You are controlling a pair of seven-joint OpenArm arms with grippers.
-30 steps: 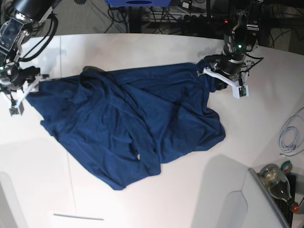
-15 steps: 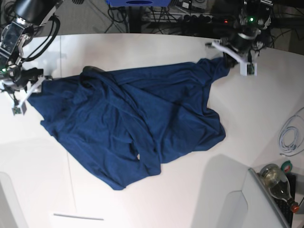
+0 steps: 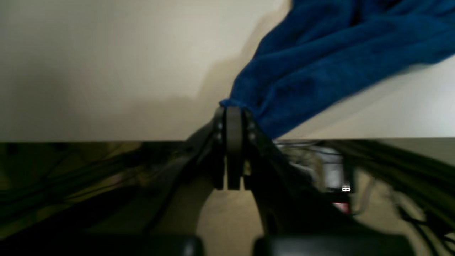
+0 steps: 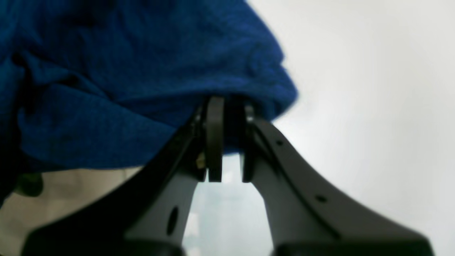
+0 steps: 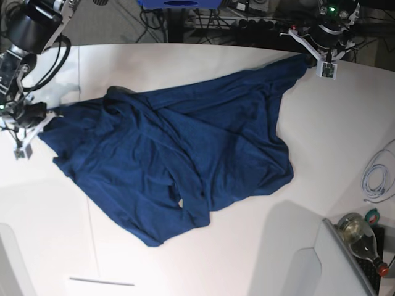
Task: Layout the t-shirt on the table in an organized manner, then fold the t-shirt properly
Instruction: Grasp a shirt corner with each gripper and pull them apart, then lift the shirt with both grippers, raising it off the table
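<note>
The table is carrying the t-shirt, which is lying rumpled across its middle. The laying-out step seems underway: the left gripper is pinching a far corner, and the right gripper is clamping the opposite edge. Next likely calls for pulling apart evenly. No containers are holding anything.

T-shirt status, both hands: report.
Left hand shut on the t-shirt corner, at the table far edge. Right hand pinching opposite edge. Shirt rumpled, unfolded. Nothing in the way.
</note>
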